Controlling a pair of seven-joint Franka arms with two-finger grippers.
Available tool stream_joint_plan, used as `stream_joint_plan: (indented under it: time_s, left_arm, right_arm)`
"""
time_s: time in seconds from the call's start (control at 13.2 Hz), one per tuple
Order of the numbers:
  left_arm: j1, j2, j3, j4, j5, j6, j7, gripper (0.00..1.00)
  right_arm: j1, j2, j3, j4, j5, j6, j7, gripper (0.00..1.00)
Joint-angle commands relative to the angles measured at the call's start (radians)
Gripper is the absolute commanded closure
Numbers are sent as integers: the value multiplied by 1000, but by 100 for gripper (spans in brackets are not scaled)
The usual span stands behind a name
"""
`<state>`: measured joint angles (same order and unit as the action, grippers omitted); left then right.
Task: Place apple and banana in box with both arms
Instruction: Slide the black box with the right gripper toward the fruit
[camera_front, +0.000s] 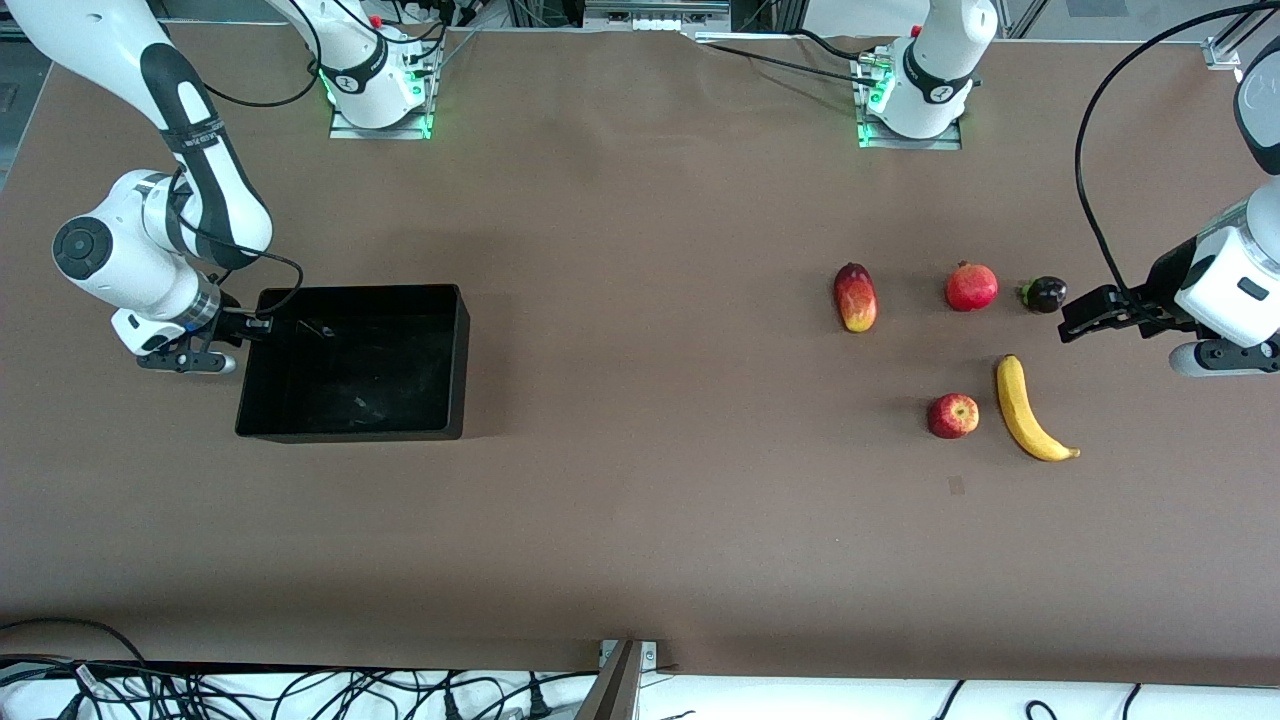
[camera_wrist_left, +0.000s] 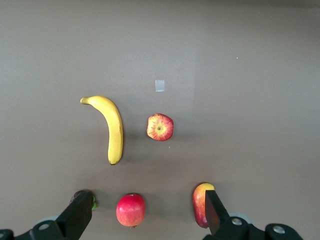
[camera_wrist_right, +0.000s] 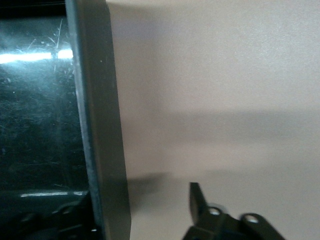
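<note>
The apple (camera_front: 953, 415) (camera_wrist_left: 160, 127) lies on the table beside the banana (camera_front: 1025, 410) (camera_wrist_left: 114, 129), both toward the left arm's end. My left gripper (camera_front: 1070, 326) (camera_wrist_left: 146, 200) hangs open with nothing in it, over the table next to a dark purple fruit. The black box (camera_front: 462, 360) stands empty toward the right arm's end. My right gripper (camera_front: 252, 325) (camera_wrist_right: 135, 200) straddles the box's end wall (camera_wrist_right: 97, 125). One finger is inside the box, and the outer finger (camera_wrist_right: 198, 197) stands apart from the wall.
A red-yellow mango (camera_front: 855, 297) (camera_wrist_left: 199, 202), a red pomegranate (camera_front: 971, 287) (camera_wrist_left: 130, 210) and a dark purple fruit (camera_front: 1044, 294) lie in a row farther from the front camera than the apple and banana. A small tape mark (camera_front: 956, 485) sits nearer the camera.
</note>
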<state>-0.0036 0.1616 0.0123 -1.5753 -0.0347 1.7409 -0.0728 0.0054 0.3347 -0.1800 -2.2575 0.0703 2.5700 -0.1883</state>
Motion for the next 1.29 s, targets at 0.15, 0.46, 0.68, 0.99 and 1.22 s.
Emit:
stream_joint_plan:
  time_s: [0.15, 0.46, 0.68, 0.99, 1.22]
  left_arm:
    - [4, -2, 0, -6, -28, 8, 10, 0]
    - [4, -1, 0, -5, -27, 9, 10, 0]
    - [4, -1, 0, -5, -25, 9, 10, 0]
    - [4, 7, 0, -5, -25, 12, 10, 0]
    - [4, 7, 0, -5, -24, 14, 10, 0]
  right_arm:
    - [-4, -11, 22, -7, 37, 15, -23, 100]
    - [-4, -20, 42, -1, 49, 10, -23, 100]
    - [-2, -40, 74, 16, 51, 2, -19, 100]
    - [5, -62, 169, 175, 51, -205, 32, 100]
    - [94, -51, 228, 359, 48, -416, 250, 100]
